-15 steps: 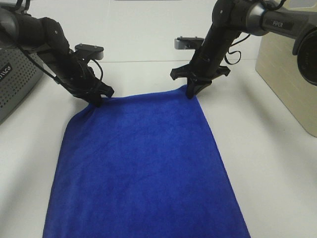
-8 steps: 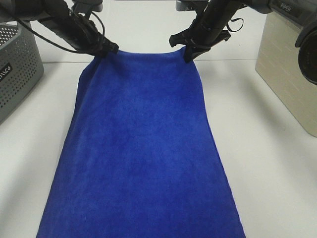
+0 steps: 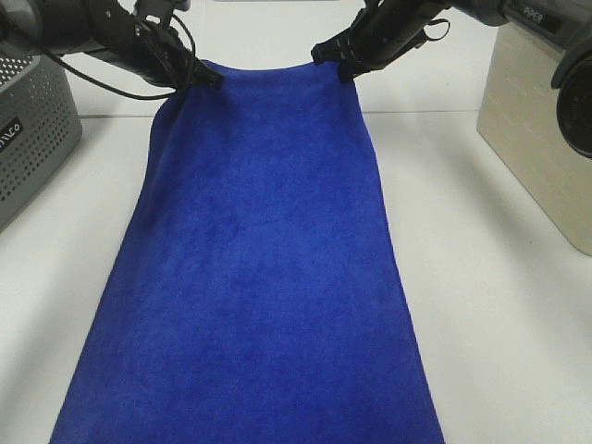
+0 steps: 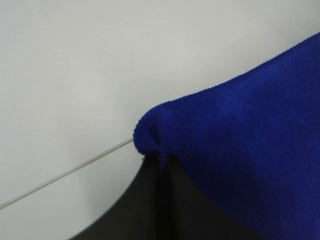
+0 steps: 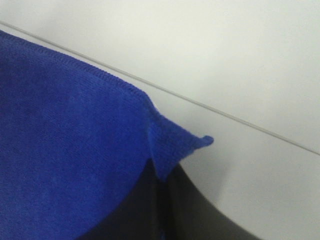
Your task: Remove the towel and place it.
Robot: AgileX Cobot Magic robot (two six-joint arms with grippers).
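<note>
Towel [image 3: 259, 277] drapes onto white table [image 3: 490, 305].

a: the left arm [image 3: 92, 42] looks matte black but for its grey metal upper link, with thin black cables looping beside its wrist

b: the right arm [image 3: 407, 23] is black too, though its upper link is also grey metal, with white lettering on a dark band

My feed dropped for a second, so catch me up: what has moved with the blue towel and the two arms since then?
Both grippers, left and right, rose and drew back toward the far edge, each clamped on a far corner of the royal-blue fuzzy microfibre towel, lifting that edge off the white table. Nothing was released. The grey perforated basket and beige box stayed put.
</note>
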